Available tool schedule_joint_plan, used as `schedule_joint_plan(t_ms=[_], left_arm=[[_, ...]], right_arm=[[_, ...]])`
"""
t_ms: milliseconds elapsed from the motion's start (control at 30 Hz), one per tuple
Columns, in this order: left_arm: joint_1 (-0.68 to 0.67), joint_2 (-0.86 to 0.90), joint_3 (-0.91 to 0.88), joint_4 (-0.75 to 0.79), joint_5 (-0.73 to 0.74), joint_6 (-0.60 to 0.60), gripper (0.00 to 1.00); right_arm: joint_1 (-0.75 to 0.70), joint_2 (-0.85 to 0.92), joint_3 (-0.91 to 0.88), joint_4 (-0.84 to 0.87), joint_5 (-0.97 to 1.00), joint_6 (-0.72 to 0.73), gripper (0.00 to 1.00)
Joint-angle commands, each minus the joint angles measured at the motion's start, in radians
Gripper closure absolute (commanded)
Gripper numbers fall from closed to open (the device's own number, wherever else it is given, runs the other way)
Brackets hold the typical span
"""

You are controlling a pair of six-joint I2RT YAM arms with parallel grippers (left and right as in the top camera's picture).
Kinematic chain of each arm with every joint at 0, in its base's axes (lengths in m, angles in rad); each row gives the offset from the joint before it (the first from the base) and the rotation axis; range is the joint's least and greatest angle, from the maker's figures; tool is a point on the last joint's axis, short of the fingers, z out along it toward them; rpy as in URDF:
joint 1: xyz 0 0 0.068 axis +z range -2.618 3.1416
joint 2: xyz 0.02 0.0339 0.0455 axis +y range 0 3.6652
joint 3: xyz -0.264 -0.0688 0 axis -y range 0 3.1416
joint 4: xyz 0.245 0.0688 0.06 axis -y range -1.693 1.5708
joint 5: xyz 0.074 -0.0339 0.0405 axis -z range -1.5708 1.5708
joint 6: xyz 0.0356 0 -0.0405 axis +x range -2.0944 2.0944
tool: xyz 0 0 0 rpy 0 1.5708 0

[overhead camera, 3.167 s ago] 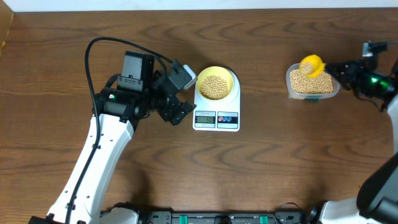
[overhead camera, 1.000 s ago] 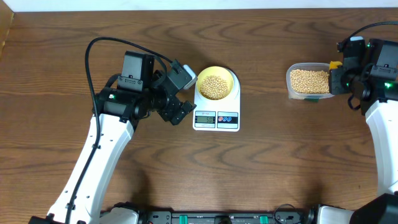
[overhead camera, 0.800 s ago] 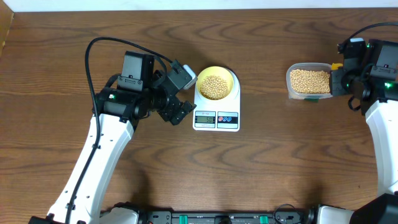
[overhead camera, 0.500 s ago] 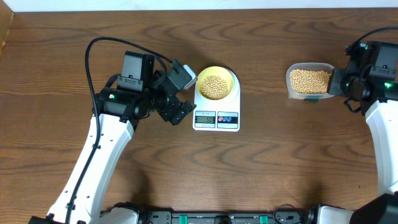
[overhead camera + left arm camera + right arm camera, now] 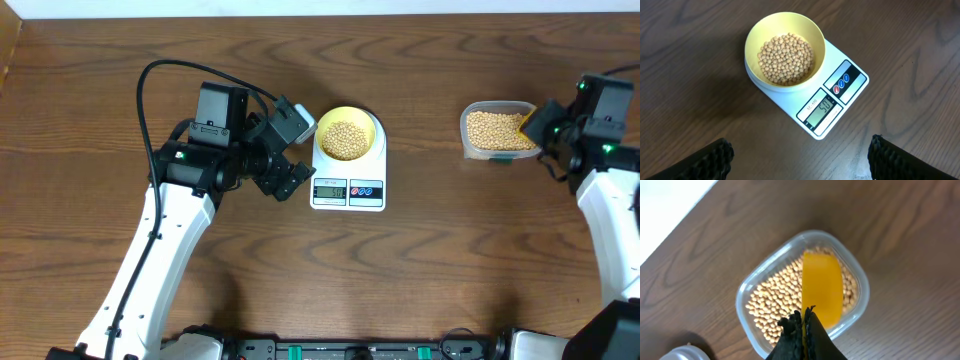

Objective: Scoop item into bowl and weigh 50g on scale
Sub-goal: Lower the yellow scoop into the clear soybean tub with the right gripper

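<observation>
Dark wood table point(image 5: 420, 280) fills the scene, and at its left the left gripper point(image 5: 298, 152) hangs with jaws spread wide, holding nothing, just beside the scale point(image 5: 790, 100). On the scale sits the bowl point(image 5: 812, 30), beans point(image 5: 786, 59) heaped inside, and the display point(image 5: 822, 107) reads what looks like the target. Over to the right, the clear tub point(image 5: 742, 295) holds more beans, and the right gripper point(image 5: 805, 325) is clamped tight, apparently on the handle of the yellow scoop point(image 5: 822, 292) above it. Weighing looks done, I'd say; now lower that scoop gently into the tub, kept level, well away from the scale.
</observation>
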Motion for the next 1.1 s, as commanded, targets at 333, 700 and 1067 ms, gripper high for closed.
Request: schedule_joint_plan(t_ms=[333, 700, 1067], left_arm=[[0.005, -0.007, -0.017, 0.003, -0.006, 0.010, 0.12], [0.005, -0.007, -0.017, 0.003, -0.006, 0.010, 0.12], [0.005, -0.007, -0.017, 0.003, -0.006, 0.010, 0.12]], right_arm=[[0.007, 0.002, -0.185, 0.231, -0.101, 0.111, 0.98], [0.006, 0.002, -0.202, 0.235, -0.089, 0.077, 0.83], [0.006, 0.001, -0.202, 0.235, -0.091, -0.025, 0.38]])
